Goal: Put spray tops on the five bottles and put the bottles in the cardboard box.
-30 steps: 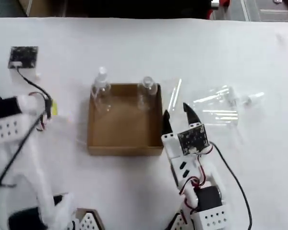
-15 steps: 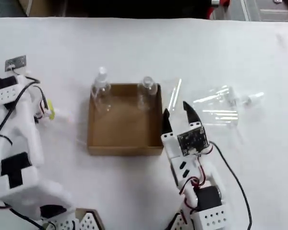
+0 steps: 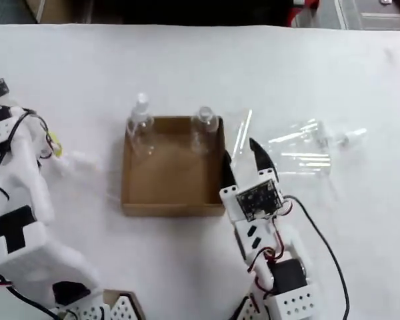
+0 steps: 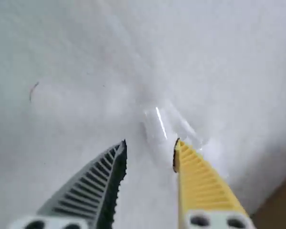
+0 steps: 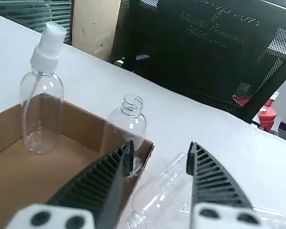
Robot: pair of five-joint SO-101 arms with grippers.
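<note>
Two bottles stand upright in the box (image 3: 173, 208) against its far wall. The capped bottle (image 3: 140, 122) is in one far corner and the open bottle (image 3: 204, 127), neck bare, is in the other.

My right gripper (image 3: 239, 151) hangs just outside the box's corner, near the open bottle. Its jaws are moderately parted and hold nothing. Loose bottles (image 3: 300, 152) lie in a heap further out on the table (image 3: 253, 67). They overlap and glare so much that I cannot count them. From my right wrist, the nearest bottle (image 5: 157, 186) lies on its side just past my fingertips. My own fingers cut it off, so I cannot tell whether it bears a top. A white spray top (image 3: 350, 137) shows at the heap's far side, and a thin tube (image 3: 243, 133) lies near the box.

My left gripper (image 4: 150, 143) is well apart from the box on its other side, pointed down at the table with its jaws apart. A small clear piece (image 4: 157, 125) lies between the tips. Neither tip seems to touch it, and it is too blurred to say whether it is a top or a bottle.
</note>
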